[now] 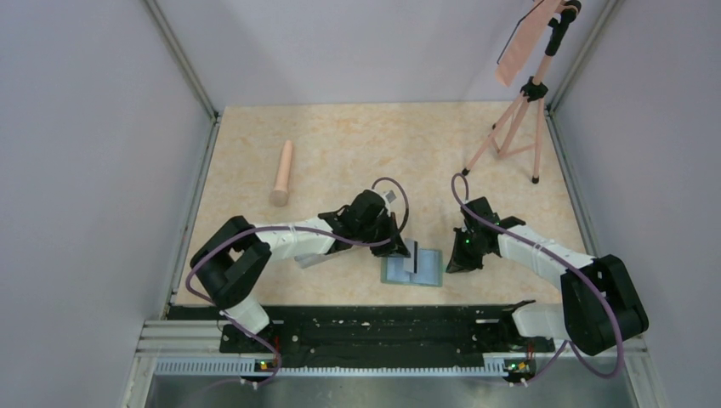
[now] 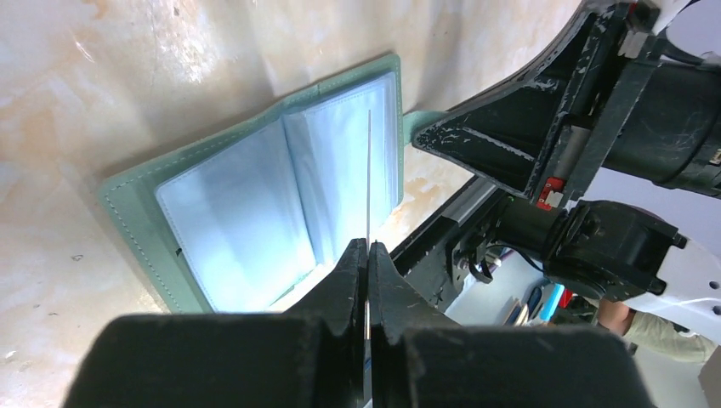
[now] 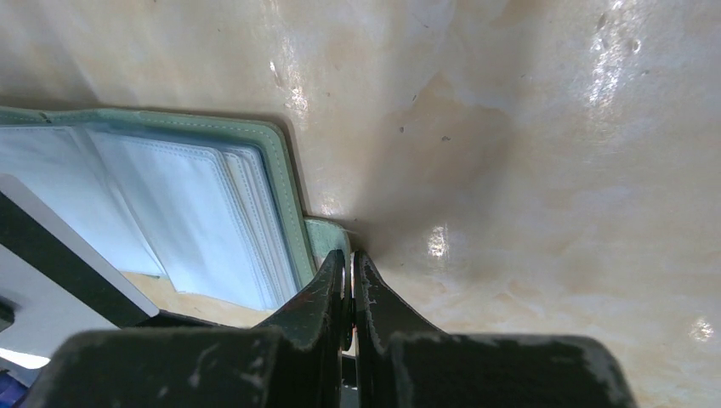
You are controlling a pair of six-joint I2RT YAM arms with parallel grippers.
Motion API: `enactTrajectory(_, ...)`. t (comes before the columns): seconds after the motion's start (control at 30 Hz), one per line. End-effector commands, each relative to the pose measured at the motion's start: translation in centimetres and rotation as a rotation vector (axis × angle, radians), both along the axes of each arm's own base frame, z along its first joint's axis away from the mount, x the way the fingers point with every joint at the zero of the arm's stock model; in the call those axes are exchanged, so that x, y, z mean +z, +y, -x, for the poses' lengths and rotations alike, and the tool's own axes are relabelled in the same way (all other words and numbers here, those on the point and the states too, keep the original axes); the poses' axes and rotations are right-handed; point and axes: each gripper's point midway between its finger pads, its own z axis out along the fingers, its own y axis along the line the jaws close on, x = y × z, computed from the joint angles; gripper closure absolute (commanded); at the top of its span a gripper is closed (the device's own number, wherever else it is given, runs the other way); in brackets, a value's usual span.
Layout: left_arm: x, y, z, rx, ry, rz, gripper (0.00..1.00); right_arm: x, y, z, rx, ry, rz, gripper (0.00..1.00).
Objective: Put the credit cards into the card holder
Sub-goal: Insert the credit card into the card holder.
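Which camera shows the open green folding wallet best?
The left wrist view: the muted-green square folding wallet lies open, both pale blue pocket pages showing. The top view shows it small and partly covered; the right wrist view shows only one side.

One card holder (image 2: 127,217) (lying open), one card (image 1: 413,255), one wooden cylinder (image 1: 283,172), one tripod stand (image 1: 519,119).

The top camera looks steeply down on the table (image 1: 340,144) from behind, while both wrist cameras face the open card holder (image 2: 229,212) closely from opposite sides.
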Motion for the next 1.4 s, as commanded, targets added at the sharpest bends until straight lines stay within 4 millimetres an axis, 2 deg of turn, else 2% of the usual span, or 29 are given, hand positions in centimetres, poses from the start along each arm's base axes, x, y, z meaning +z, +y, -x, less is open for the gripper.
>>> enactTrajectory(0.0, 1.3, 0.3, -0.7, -0.004, -0.071, 0.011, 1.00, 0.6, 0.0, -1.5, -0.001, -0.052, 0.000, 1.00)
enactTrajectory(0.23, -0.9, 1.0, -0.4, -0.003, -0.032, -0.057, 1.00, 0.5, 0.0, -1.5, 0.003, -0.051, 0.002, 1.00)
enactTrajectory(0.57, -2.5, -0.1, 0.0, -0.032, 0.011, -0.059, 1.00, 0.4, 0.0, -1.4, 0.004, -0.048, 0.002, 1.00)
enactTrajectory(0.8, -1.9, -2.0, 0.3, -0.052, 0.016, 0.024, 1.00, 0.4, 0.0, -1.4, 0.002, -0.048, 0.003, 1.00)
enactTrajectory(0.97, -2.2, -2.5, 0.8, -0.062, 0.036, 0.035, 1.00, 0.3, -0.1, -1.3, 0.002, -0.046, 0.004, 1.00)
enactTrajectory(1.2, -2.7, -2.0, 1.3, -0.033, 0.072, 0.039, 1.00, 0.3, -0.1, -1.3, 0.003, -0.046, 0.003, 1.00)
enactTrajectory(1.37, -2.8, -0.4, 1.0, 0.035, 0.068, -0.038, 1.00, 0.2, 0.0, -1.3, 0.004, -0.046, 0.001, 1.00)
